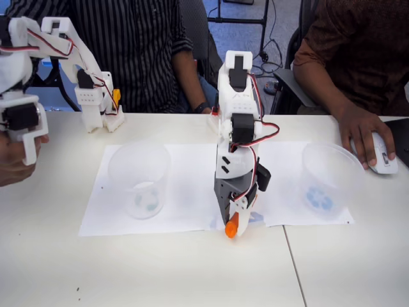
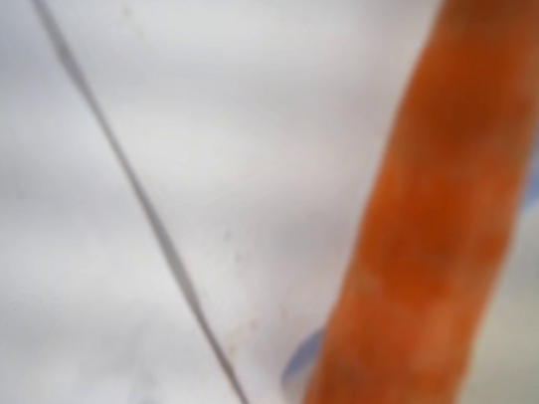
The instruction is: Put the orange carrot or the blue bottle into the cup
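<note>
Gripper (image 1: 234, 220) at lower centre of the fixed view, pointed down at the paper (image 1: 185, 185), clamped on the carrot (image 1: 232, 225), likely for lifting. Cup (image 1: 140, 180) left of centre, well apart, upright to receive it.

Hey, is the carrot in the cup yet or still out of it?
Out. The orange carrot sits at the gripper, low over the paper, apart from the cup on the left of the fixed view.

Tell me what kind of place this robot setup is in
Probably an office or lab workspace. A white table holds paper sheets and two clear cups, two seated people are behind it, one with a hand on a computer mouse, and office-chair legs stand on the floor behind.
</note>
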